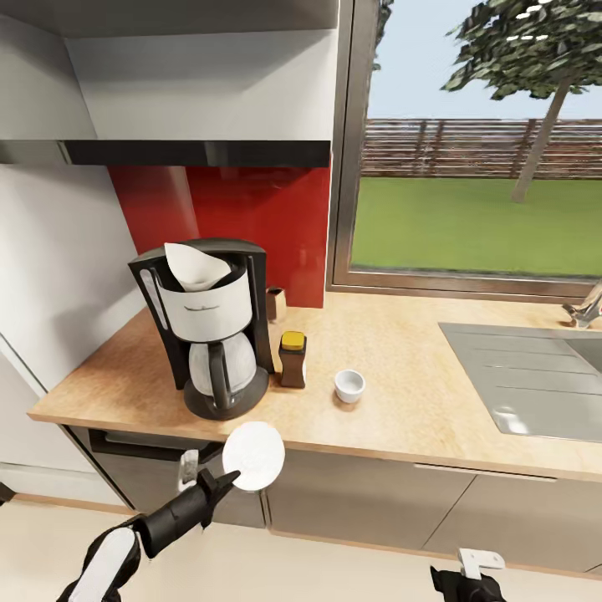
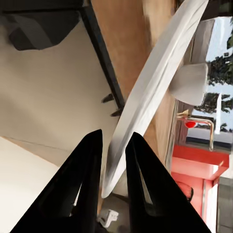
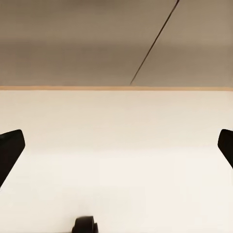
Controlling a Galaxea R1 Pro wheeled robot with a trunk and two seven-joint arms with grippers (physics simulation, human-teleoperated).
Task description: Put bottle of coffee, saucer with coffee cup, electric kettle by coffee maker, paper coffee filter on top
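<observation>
A black and white coffee maker (image 1: 209,326) stands on the wooden countertop (image 1: 393,393), with a white paper filter (image 1: 196,265) in its top. Beside it stands a brown coffee bottle (image 1: 293,359) with a yellow lid, and further right a small white cup (image 1: 349,386). My left gripper (image 1: 234,478) is shut on the rim of a white saucer (image 1: 253,456), held just in front of the counter's front edge below the coffee maker. In the left wrist view the saucer (image 2: 155,87) runs edge-on between the black fingers (image 2: 87,165). My right gripper (image 3: 116,145) is open, low near the floor.
A steel sink (image 1: 535,376) is set into the counter at the right, below a large window (image 1: 477,142). A small brown container (image 1: 275,303) stands behind the coffee maker against the red backsplash. Grey cabinet fronts (image 1: 351,510) lie under the counter. A range hood hangs overhead.
</observation>
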